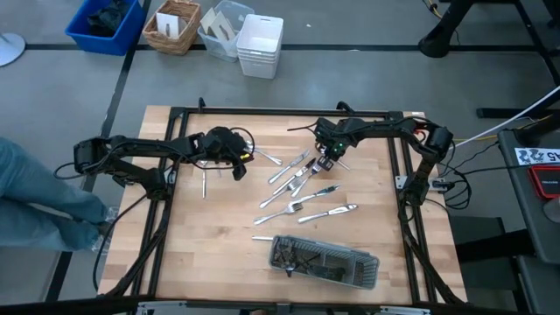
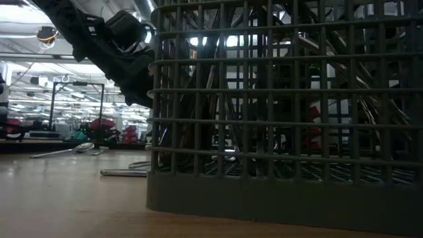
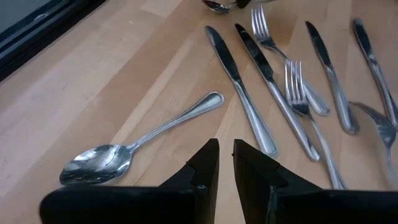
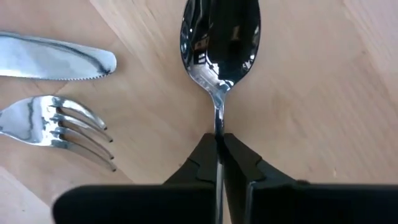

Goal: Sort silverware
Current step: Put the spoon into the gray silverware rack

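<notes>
Trouble could come at the lift: right gripper [image 4: 219, 149], pinching a spoon [image 4: 221, 43] by its thin neck right of centre in the overhead frame, may let it swivel or slip among loose silverware [image 1: 302, 188], while left gripper [image 3: 225, 163], nearly closed and empty, waits centre-left.

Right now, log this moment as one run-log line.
right claw: shut on spoon handle, on table | left claw: nearly shut, empty, above second spoon | tray: some silverware inside
</notes>
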